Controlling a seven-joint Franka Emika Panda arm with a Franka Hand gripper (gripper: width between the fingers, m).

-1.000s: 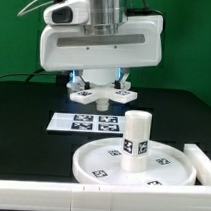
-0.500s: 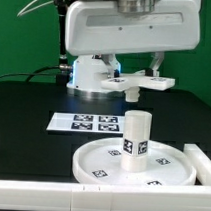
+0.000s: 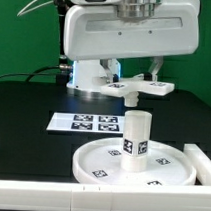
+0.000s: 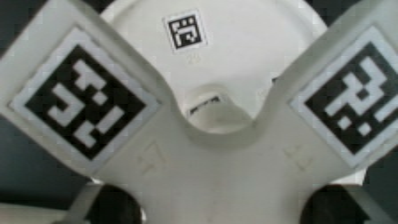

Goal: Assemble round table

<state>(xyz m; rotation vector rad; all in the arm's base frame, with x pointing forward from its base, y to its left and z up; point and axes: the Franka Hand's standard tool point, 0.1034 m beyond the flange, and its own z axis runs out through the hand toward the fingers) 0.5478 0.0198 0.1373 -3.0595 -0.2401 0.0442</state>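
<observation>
My gripper is shut on the white cross-shaped foot piece and holds it in the air, behind and above the leg. In the wrist view the foot piece fills the picture, tags on its arms and the leg seen through the open notch between them. My gripper clamps the middle between dark fingers. The short cylindrical leg stands upright in the middle of the large rimmed round disc, at the front toward the exterior view's right.
The marker board lies flat on the black table between the arm's base and the disc. A long white bar runs along the disc at the exterior view's right. A white ledge lines the front edge.
The gripper has risen off the table with the foot piece and carried it toward the exterior view's right. In the last half second it sank slightly.
</observation>
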